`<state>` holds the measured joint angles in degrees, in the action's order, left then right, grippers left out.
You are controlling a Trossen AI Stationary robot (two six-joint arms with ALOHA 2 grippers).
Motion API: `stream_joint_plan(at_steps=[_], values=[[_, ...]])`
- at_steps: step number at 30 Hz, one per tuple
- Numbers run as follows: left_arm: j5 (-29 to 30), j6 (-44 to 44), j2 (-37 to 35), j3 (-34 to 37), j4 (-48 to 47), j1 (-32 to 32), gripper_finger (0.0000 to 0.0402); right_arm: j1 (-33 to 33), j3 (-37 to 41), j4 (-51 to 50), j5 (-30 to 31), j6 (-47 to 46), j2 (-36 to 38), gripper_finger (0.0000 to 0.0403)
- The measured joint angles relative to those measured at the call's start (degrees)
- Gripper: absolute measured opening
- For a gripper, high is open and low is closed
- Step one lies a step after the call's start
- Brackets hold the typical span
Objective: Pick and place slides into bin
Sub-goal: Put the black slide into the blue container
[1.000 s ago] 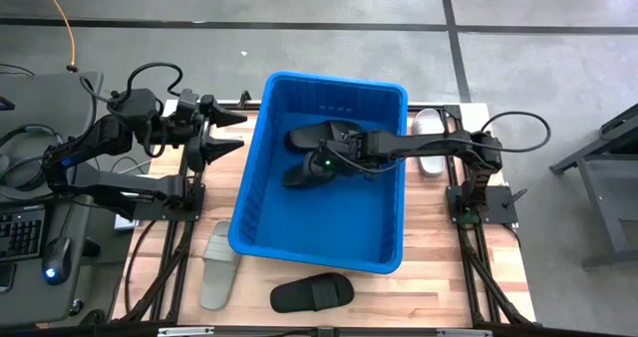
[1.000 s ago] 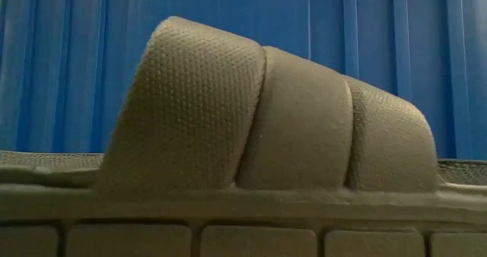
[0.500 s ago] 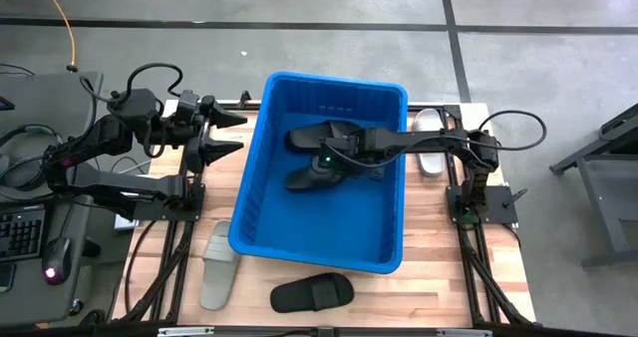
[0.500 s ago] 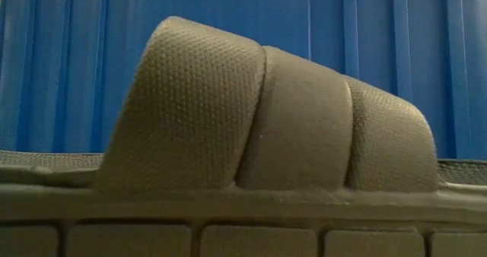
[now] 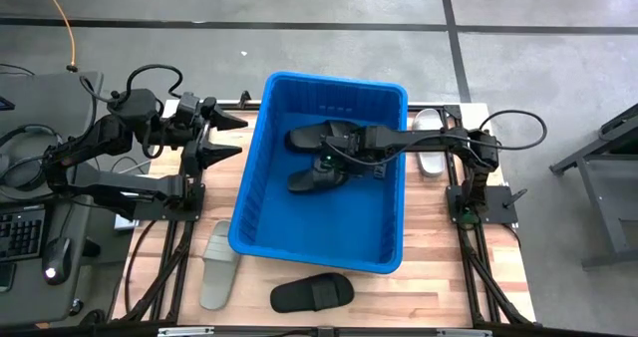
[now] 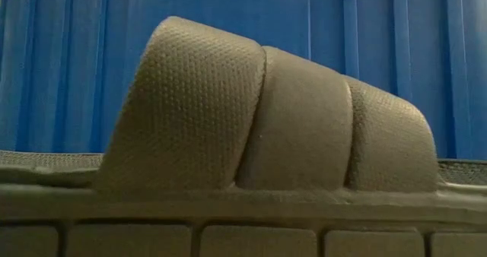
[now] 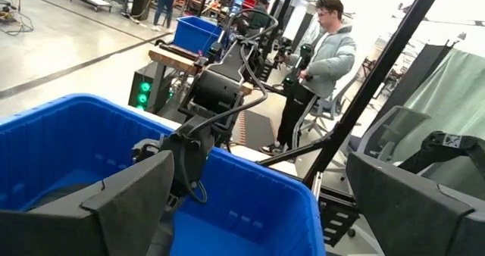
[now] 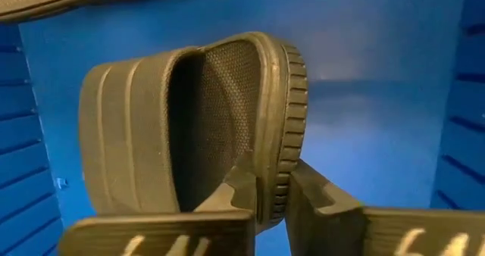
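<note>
The blue bin (image 5: 384,232) stands mid-table. My right gripper (image 5: 321,162) reaches down into it and is shut on a black slide (image 5: 311,175). A second black slide (image 5: 321,135) lies on the bin's floor toward the far wall. Outside the bin, each lying on the table, are a grey slide (image 5: 217,262) at the near left, a black slide (image 5: 312,293) at the near edge and a white slide (image 5: 431,144) to the right. My left gripper (image 5: 237,136) hangs open left of the bin, holding nothing. My right gripper pinches the slide's sole at its end rim (image 8: 274,182) between its two fingers, one finger (image 8: 241,186) on the footbed beside the strap, the other (image 8: 312,197) on the underside. The fingers come steeply from above. The slide hangs on edge; whether it touches the bin's floor I cannot tell.
The bin's high walls (image 7: 250,188) enclose the right gripper. The near black slide's strap (image 6: 259,112) fills the low view in front of the bin wall. A person (image 7: 318,67) stands beyond the table. A keyboard and mouse (image 5: 55,262) lie off the table's left side.
My right gripper has tipped a little inside the bin, still shut on the black slide. The slide has shifted slightly toward the bin's near right with it.
</note>
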<state>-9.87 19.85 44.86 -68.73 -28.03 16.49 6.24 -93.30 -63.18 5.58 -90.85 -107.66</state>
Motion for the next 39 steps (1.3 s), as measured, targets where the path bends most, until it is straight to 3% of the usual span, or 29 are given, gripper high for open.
stream_joint_plan(at_steps=[3, 11, 18, 27, 39], values=[[0.0, -0.1, 0.0, 0.0, -0.02, 0.0, 0.0379, 0.04, 0.0, 0.57, -0.28, 0.85, 0.0, 0.0027], [0.0, -0.22, 0.0, 0.0, 0.01, 0.02, 0.0379, -0.02, 0.02, -0.48, -2.8, -0.4, 0.0, 0.0134], [0.0, -1.61, 0.0, 0.0, 0.02, 0.0, 0.0379, -0.02, 0.04, -1.02, -1.11, -0.56, -0.02, 0.0195], [0.0, -1.61, 0.0, 0.0, 0.02, 0.0, 0.0379, 0.59, 0.04, -5.52, -0.11, 0.98, -0.02, 0.0221], [-0.03, -1.61, 0.0, 0.0, -0.19, 0.0, 0.0379, 0.89, -0.46, 2.61, 2.83, 9.12, 0.17, 0.0222]])
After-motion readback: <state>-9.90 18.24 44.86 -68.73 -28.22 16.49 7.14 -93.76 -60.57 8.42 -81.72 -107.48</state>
